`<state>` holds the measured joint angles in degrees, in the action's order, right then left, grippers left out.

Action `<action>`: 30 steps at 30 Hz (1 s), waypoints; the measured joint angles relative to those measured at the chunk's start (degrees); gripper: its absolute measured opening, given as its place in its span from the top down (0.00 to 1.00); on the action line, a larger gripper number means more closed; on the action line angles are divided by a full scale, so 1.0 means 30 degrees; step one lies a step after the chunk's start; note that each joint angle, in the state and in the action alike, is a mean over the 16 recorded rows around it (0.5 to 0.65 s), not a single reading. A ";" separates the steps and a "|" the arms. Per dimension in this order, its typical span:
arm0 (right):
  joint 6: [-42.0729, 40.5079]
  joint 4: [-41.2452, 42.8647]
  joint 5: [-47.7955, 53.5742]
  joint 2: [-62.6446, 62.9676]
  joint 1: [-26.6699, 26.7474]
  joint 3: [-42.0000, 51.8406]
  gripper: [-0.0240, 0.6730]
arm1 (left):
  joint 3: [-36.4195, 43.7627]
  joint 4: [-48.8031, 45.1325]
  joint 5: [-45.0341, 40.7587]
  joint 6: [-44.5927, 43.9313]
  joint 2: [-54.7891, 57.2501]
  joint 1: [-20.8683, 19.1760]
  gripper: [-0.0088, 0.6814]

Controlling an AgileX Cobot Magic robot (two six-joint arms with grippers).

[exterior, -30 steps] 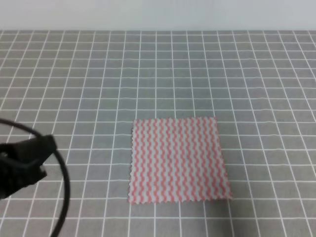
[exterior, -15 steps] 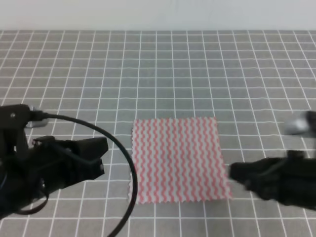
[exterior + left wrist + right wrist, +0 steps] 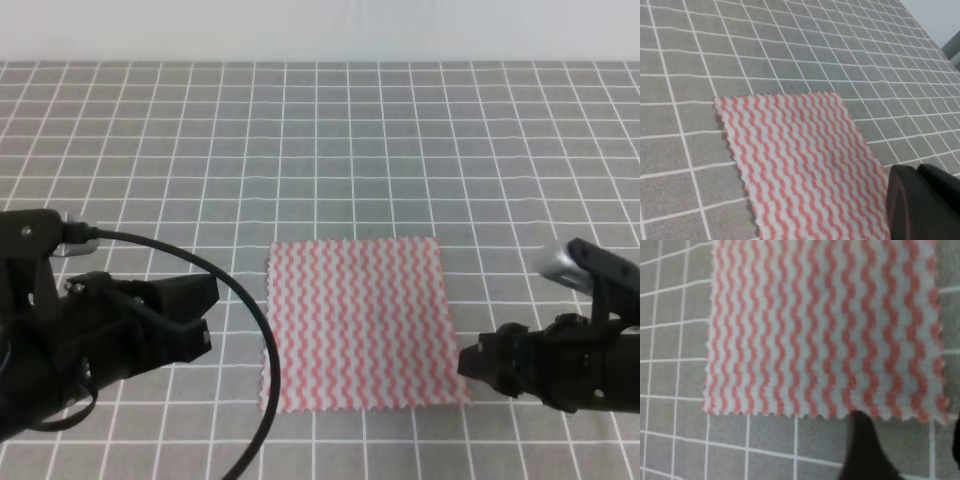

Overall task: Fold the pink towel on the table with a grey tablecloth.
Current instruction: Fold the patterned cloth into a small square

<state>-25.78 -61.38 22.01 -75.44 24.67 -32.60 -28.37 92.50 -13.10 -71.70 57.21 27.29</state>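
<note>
Overhead, you see the pink towel (image 3: 360, 325) flat on the table with a grey tablecloth (image 3: 330, 150), left gripper (image 3: 205, 318) and right gripper (image 3: 468, 362) flanking it (jaw states unclear). Left wrist: towel unfolded. Right wrist: one dark fingertip (image 3: 865, 440) at its near edge.

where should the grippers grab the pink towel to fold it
Judging by its pose, at the two near corners. The pink towel lies flat and unfolded on the grey tablecloth, so only its scalloped edges offer anything to pinch. The left gripper could take the near-left corner from the left side, the right gripper the near-right corner, which it is already beside.
</note>
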 joint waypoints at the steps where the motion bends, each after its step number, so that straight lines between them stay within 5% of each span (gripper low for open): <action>1: 0.0146 -0.0093 0.0024 -0.0249 -0.0087 0.0000 0.50 | 0.0002 0.0014 -0.0055 -0.0032 -0.0014 0.0002 0.99; 30: 0.0558 -0.1212 -0.0240 -0.4349 -0.0269 -0.0953 0.48 | 0.0011 0.0050 -0.0772 -0.0525 -0.0082 0.0011 0.99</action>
<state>-24.10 -65.01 21.29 -88.49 23.86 -35.45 -28.33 92.65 -15.42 -73.28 56.96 27.33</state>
